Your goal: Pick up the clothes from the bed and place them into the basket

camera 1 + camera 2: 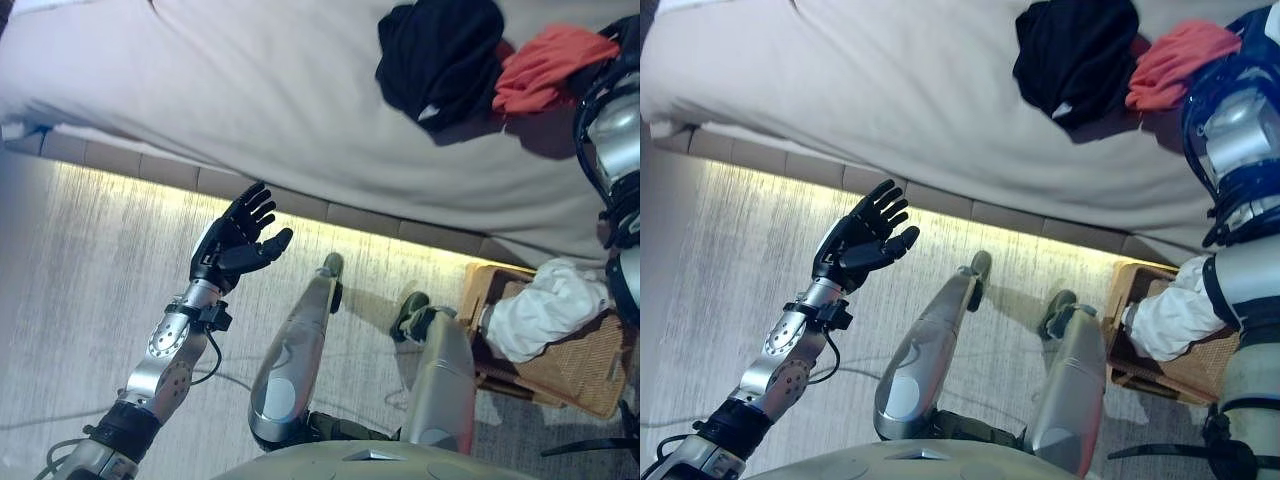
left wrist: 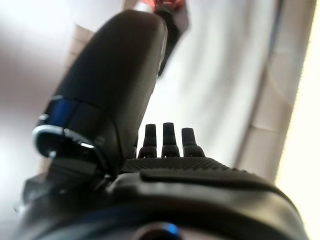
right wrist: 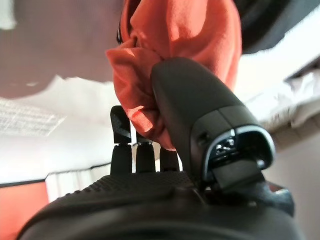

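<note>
Bed: covered with a grey sheet; spans the upper part of both eye views, with a lit strip along its lower edge.
Black garment: lies bunched on the bed, near the far right of the sheet.
Orange garment: held by the right hand just above the bed, to the right of the black garment.
Right hand: reaches to the orange garment; thumb and fingers are curled into the orange cloth, pinching a fold of it. In the eye views the hand itself is hidden behind the right forearm.
Left hand: held in the air over the floor, in front of the bed edge; fingers straight and slightly spread, holding nothing.
Basket: wicker; stands on the floor at the lower right, just beside the bed.
White garment: already in the basket, lying against its far rim.
</note>
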You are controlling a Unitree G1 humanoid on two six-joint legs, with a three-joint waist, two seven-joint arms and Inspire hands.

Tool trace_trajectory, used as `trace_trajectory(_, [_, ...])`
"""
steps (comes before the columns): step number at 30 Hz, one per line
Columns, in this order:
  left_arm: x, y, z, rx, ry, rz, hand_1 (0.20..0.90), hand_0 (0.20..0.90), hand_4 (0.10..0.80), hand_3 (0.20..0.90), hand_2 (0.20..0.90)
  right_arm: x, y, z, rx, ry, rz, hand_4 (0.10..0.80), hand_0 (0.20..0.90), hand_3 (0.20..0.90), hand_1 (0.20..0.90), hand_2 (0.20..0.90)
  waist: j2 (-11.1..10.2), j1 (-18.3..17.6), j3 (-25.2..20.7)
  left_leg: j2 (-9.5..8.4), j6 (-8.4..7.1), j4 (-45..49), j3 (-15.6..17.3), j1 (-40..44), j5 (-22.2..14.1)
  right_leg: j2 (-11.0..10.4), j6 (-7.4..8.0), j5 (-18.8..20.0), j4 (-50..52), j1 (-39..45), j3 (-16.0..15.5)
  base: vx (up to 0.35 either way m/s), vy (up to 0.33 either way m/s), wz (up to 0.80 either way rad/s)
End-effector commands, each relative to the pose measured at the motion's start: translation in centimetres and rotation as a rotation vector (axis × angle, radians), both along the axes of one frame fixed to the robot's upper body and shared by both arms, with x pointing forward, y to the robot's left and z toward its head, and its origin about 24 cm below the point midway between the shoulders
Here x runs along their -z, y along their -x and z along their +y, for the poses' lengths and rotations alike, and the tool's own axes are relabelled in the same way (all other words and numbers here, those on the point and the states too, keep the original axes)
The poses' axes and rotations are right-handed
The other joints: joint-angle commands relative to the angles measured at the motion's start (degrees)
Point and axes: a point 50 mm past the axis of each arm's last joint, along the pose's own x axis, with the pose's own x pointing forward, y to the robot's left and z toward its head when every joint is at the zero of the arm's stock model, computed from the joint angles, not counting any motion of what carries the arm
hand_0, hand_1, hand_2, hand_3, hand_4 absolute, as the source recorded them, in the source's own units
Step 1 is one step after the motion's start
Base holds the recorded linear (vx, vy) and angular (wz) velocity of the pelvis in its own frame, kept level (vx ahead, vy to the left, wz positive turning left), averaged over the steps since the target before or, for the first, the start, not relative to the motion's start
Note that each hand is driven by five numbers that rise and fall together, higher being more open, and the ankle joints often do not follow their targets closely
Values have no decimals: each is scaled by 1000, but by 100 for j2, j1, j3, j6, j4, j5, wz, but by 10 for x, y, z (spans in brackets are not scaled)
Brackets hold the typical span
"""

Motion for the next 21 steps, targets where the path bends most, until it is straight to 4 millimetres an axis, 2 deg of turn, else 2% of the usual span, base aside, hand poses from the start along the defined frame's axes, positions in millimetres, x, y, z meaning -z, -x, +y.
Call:
trace_trajectory(1, [-23,0,4,-21,-19,-135,900,900,800,900,900,-55,32,-21,15,45,-262,100,300,200,300,300,-439,-231,-883,156,4,-417,210,753,-554,468,-229,52,-815,969,-348,110,24,-36])
trace_trajectory(5, [-15,-3,0,-38,-29,-102,900,900,800,900,900,-47,38,-28,-42,-61,-273,100,300,200,300,300,-606,-484,-1297,334,-73,-1116,461,1536,-440,634,-159,253,-1709,1733,-244,114,26,-33])
trace_trajectory(9, [-4,-3,0,-50,-34,-51,900,900,800,900,900,-36,45,-34,-78,-107,-283,100,300,200,300,300,-730,-721,-1735,361,-107,-1782,599,2104,-327,734,-54,447,-2380,2224,-76,113,18,-25])
trace_trajectory(13, [11,-2,2,-66,-52,17,900,900,800,900,900,-11,53,-39,-105,-127,-250,100,300,200,300,300,-803,-1006,-2153,442,-150,-2446,776,2591,-105,851,71,711,-2939,2544,166,62,26,-24])
trace_trajectory(15, [13,-3,2,-64,-50,26,900,900,800,900,900,-1,57,-41,-107,-134,-230,100,300,200,300,300,-801,-1128,-2277,476,-179,-2703,831,2748,-2,882,125,830,-3148,2648,278,14,34,-20])
trace_trajectory(21, [18,-10,-1,-59,-57,39,900,900,800,900,900,47,70,-48,-85,-187,-135,100,300,200,300,300,-795,-1496,-2537,616,-265,-3592,1016,3235,270,957,295,1208,-3797,2875,657,-6,18,-22])
